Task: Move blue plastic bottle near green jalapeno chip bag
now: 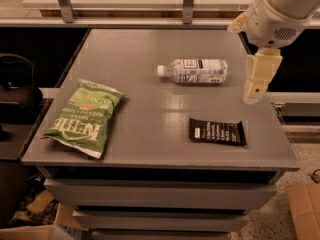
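Bottle (195, 71) near gripper (253, 95), apart

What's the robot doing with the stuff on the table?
The robot wants to move the blue plastic bottle over by the green jalapeno chip bag. It hasn't grabbed it yet. Its gripper hangs in the air at the table's right edge, touching nothing. The bottle lies on its side near the middle, the chip bag lies flat at the front left, and a black snack wrapper sits at the front right.

"KETTLE", likely, on chip bag (84, 118), gripper (254, 91) right
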You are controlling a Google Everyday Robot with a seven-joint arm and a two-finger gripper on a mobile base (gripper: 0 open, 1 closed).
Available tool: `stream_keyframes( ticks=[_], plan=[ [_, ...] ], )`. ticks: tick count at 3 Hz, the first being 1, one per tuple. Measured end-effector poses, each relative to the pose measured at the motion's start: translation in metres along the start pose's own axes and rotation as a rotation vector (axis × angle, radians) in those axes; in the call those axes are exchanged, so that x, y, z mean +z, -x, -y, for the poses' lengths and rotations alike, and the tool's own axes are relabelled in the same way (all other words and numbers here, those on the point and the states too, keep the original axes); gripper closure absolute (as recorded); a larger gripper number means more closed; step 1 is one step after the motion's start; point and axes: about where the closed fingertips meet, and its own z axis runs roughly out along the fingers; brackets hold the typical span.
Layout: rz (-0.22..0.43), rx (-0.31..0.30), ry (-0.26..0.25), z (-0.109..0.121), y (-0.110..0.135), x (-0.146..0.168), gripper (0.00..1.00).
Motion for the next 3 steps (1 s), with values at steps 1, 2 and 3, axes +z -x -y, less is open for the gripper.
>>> stream_keyframes(
  ticks=[1, 2, 3],
  plan=[
    [0.026, -0.088, 0.003, 0.022, 0.015, 0.016, 0.00],
    [0.048, -0.160, 0.032, 0.042, 0.026, 0.038, 0.00],
    [0.058, -0.190, 0.081, 0.057, 0.032, 0.065, 0.00]
  ],
)
